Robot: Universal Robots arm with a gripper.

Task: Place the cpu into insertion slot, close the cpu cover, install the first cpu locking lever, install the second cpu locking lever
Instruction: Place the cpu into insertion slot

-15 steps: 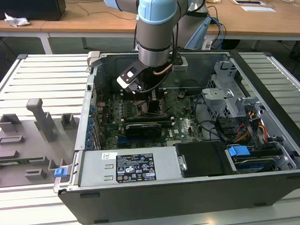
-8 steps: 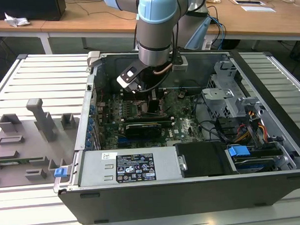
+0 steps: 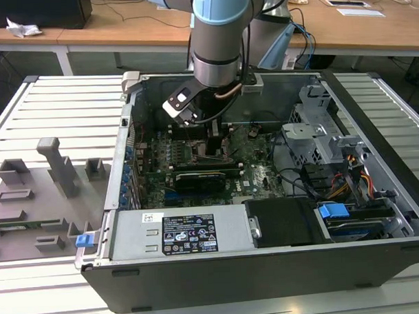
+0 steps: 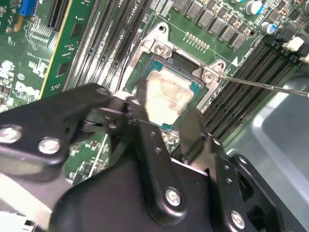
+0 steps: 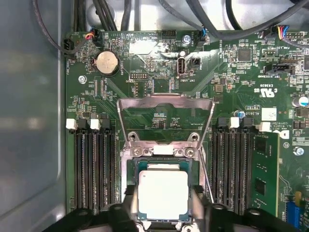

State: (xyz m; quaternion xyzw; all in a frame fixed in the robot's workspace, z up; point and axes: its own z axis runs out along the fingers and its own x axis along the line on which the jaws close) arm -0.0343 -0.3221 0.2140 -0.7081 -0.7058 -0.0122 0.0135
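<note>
My gripper (image 3: 213,139) reaches down inside the open computer case onto the green motherboard (image 3: 258,170). In both wrist views its black fingers (image 5: 129,205) sit on two opposite sides of the cpu (image 5: 163,194), a silver-topped square chip, and are closing on it. The cpu (image 4: 169,92) lies level in or just over the insertion slot (image 5: 161,151), with the socket's silvery frame (image 4: 208,76) around it. The cpu cover (image 5: 165,100) stands swung open beyond the socket. A thin lever rod (image 4: 265,86) sticks out from one side of the socket.
Black memory slots (image 5: 94,169) run along both sides of the socket. A black graphics card (image 3: 200,178) lies across the board near the gripper, with a power supply (image 3: 178,234) at the front and a drive cage with cables (image 3: 333,159) on the exterior view's right. Grey fixtures (image 3: 55,166) stand outside the case.
</note>
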